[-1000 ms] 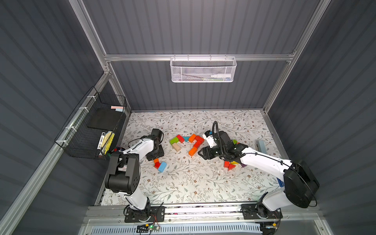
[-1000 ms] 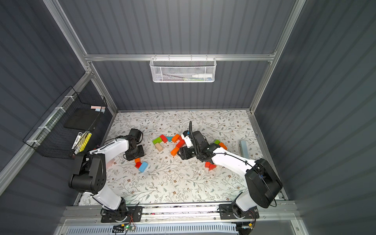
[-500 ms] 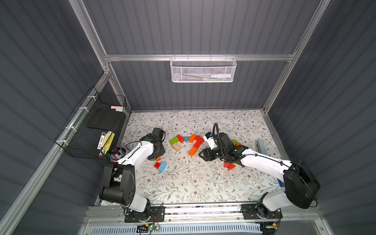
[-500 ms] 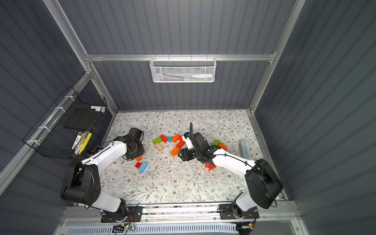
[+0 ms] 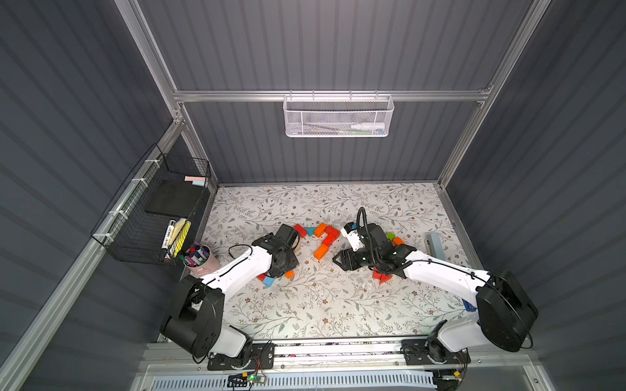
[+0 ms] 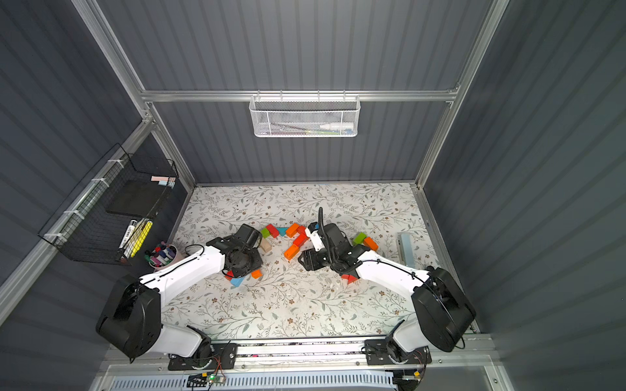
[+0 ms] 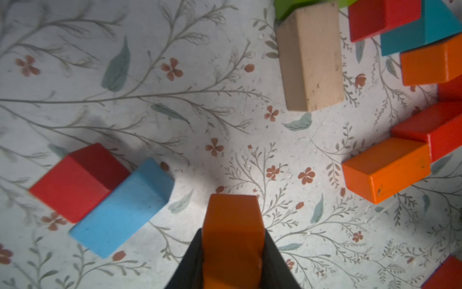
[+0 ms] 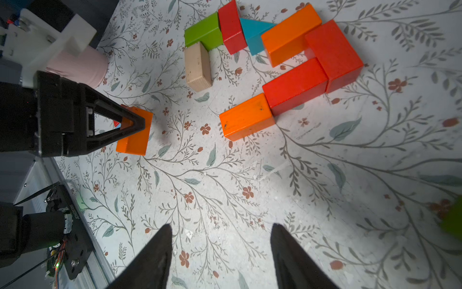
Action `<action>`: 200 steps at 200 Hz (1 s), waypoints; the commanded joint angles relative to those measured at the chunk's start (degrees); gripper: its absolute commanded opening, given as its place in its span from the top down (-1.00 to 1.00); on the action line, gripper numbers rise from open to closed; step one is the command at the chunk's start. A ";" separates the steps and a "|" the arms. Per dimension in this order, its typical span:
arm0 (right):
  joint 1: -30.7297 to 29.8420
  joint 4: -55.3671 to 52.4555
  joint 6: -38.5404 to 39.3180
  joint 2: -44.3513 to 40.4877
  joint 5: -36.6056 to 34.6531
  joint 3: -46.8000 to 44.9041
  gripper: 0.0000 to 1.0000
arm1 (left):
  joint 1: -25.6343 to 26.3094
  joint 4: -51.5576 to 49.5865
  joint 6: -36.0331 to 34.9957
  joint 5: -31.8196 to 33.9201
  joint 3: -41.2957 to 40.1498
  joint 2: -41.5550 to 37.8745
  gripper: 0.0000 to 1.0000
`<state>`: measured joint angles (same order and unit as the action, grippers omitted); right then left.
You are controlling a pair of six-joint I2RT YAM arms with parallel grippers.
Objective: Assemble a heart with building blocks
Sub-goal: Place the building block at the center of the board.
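**Left gripper** [image 7: 233, 241]: the jaws are partly closed on a short orange block [image 7: 233, 220], with one finger against each side face. In both top views this block shows just left of frame centre, at the lower edge of the left wrist housing. Whether it rests on the floral mat [image 5: 305, 304] or hangs clear of it cannot be told.

**Right gripper** [image 8: 221, 229]: the jaws stand wide apart and hold nothing. Only mat shows between the fingers. In both top views this gripper sits just right of frame centre.

**Building blocks**, partial assembly, centre of frame in both top views:
- A green block [image 8: 203, 31], small red block [image 8: 231, 27], teal wedge [image 8: 255, 33] and orange brick [image 8: 290, 35] touch in a row.
- A large red block [image 8: 333, 55] sits against the orange brick's far end.
- A long red brick [image 8: 295, 86] and a second orange brick [image 8: 246, 116] run diagonally from it, end to end.
- A tan brick [image 8: 198, 66] lies against the green block.

**Loose pieces:**
- A red cube [image 7: 75, 180] touches a light blue brick [image 7: 122, 207], near the held block.
- Red wedges [image 5: 381, 276] lie under the right forearm.
- A second green block [image 5: 391, 234] and an orange piece [image 5: 399, 241] lie right of the right wrist.

A pink cup [image 5: 200, 262] of markers stands at the mat's left edge.
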<state>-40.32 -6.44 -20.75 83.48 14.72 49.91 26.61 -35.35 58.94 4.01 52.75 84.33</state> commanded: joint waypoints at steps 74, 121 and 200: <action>-0.24 -1.45 -0.41 -2.00 -0.97 -2.04 -0.30 | 3.42 10.42 3.91 -3.93 5.38 13.29 0.35; -2.39 -2.79 0.71 -2.27 -3.07 -1.57 -0.30 | 3.44 9.40 3.71 -4.82 7.28 11.81 -0.45; -10.31 0.36 -2.28 5.88 -7.39 5.13 -0.27 | -5.26 -0.31 -18.93 -4.36 13.35 -2.58 -0.95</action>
<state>-48.62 -7.33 -21.54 85.86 9.74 51.33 26.48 -30.33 51.70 -0.03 64.16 86.28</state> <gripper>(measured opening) 0.640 0.937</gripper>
